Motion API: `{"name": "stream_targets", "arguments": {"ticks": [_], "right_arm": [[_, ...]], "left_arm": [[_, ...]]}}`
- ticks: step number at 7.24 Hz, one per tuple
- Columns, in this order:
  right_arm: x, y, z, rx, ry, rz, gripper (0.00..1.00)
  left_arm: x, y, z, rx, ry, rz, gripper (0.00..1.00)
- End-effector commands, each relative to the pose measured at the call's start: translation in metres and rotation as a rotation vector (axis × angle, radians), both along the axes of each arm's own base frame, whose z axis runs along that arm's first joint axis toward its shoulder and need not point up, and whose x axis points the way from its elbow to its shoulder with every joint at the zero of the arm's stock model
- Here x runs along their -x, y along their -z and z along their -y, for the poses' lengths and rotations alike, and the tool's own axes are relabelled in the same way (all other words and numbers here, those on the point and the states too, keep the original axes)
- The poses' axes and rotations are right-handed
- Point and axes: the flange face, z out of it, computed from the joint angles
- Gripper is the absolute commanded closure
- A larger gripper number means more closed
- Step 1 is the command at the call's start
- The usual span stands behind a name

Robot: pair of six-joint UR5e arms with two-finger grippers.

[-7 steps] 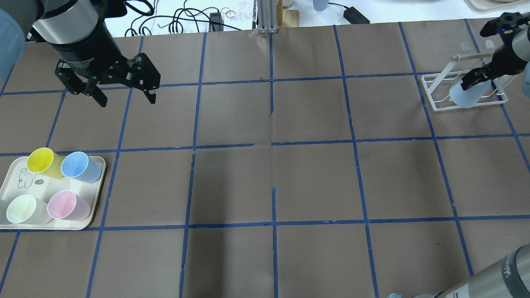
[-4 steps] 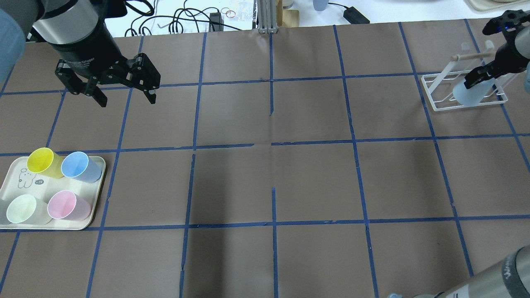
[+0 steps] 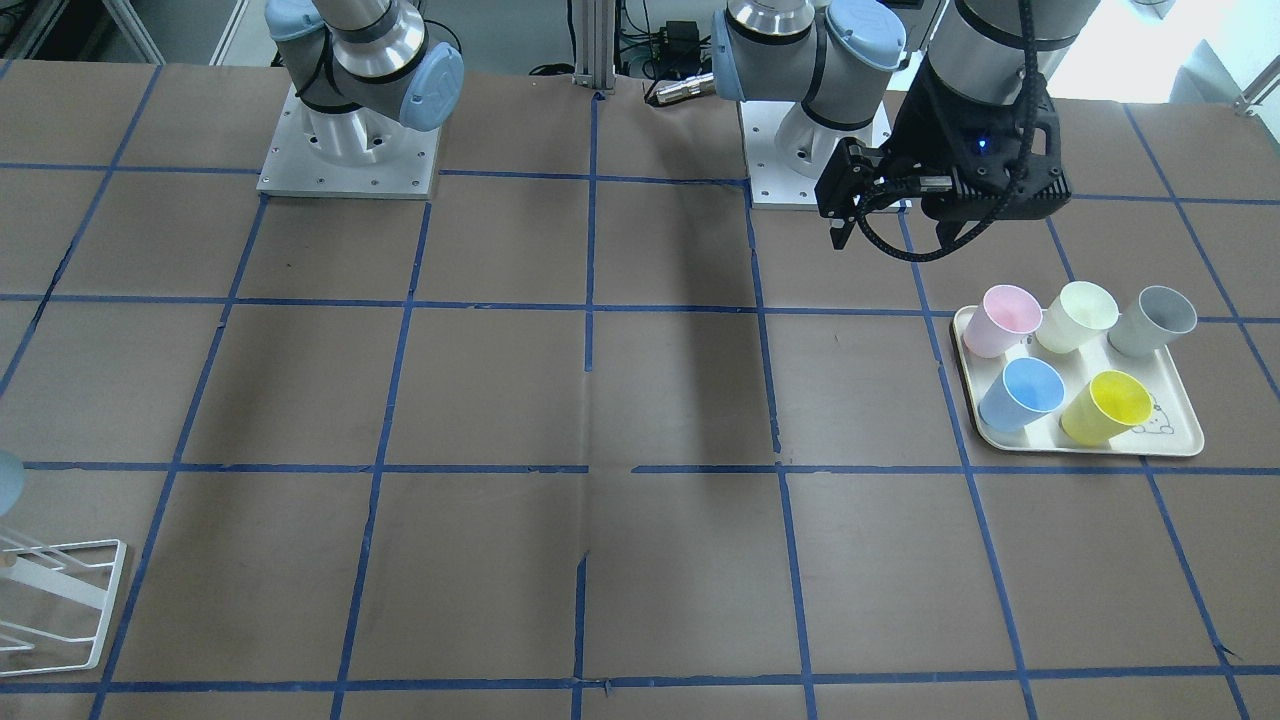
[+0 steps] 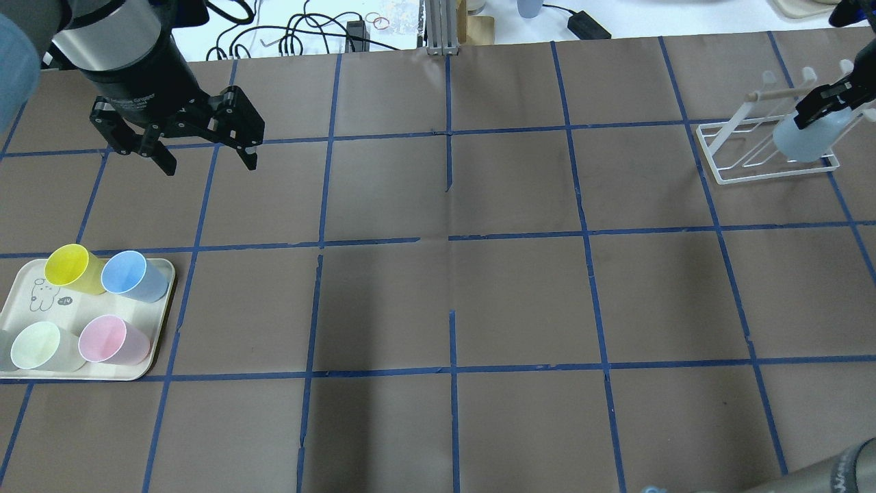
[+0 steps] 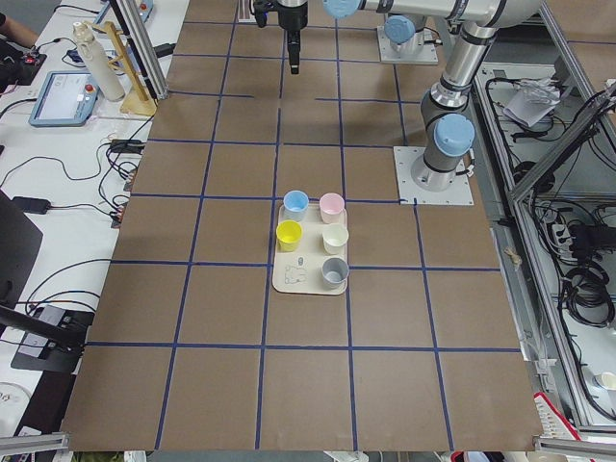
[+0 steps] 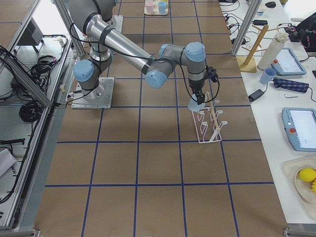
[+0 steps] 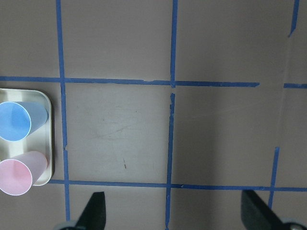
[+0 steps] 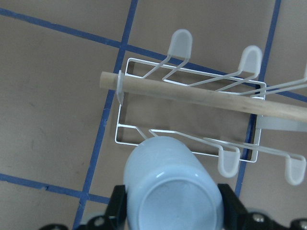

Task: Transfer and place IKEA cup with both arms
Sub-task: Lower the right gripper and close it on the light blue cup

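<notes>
My right gripper (image 4: 827,103) is shut on the pale ice-blue IKEA cup (image 4: 809,141). It holds the cup mouth-down and tilted, above the white wire rack (image 4: 736,171) at the far right of the table. In the right wrist view the cup's closed base (image 8: 172,191) faces the camera between the fingers (image 8: 117,207), just in front of the rack's front pegs (image 8: 228,162). The exterior right view shows the cup (image 6: 195,104) above the rack (image 6: 208,129). My left gripper (image 4: 209,164) is open and empty, hovering beyond the tray; its fingertips (image 7: 95,211) show in the left wrist view.
A cream tray (image 4: 42,301) at the near left holds yellow (image 4: 68,267), sky-blue (image 4: 126,274), pink (image 4: 106,340), pale green (image 4: 35,346) and grey (image 3: 1160,315) cups. The rack has a wooden bar (image 8: 201,96) across the top. Cables lie beyond the far table edge.
My right gripper has lifted the cup higher over the rack. The left arm has stayed almost still.
</notes>
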Motion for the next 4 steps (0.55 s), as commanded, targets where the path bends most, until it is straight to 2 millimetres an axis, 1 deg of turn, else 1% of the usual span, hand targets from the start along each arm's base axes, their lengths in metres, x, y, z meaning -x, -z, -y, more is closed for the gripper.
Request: {"name": "stream_targets", "arguments": {"ticks": [1,2,3,4], "right_arm": [[-0.01,-0.035,-0.016,0.004,-0.001,-0.003,0.89],[-0.017,-0.053,-0.028,-0.002,-0.002,0.002,0.89],[-0.033,-0.069,-0.043,-0.023,0.001,0.034,0.89],[-0.057,-0.075,-0.054,-0.061,0.06,0.128,0.94]], "left_arm": [[-0.001,-0.001,0.001,0.002,-0.002,0.0,0.0],[0.0,-0.001,0.001,0.002,-0.002,-0.009,0.0],[-0.001,-0.005,0.0,0.01,-0.002,-0.011,0.0],[0.004,-0.003,-0.007,0.006,0.007,-0.073,0.0]]}}
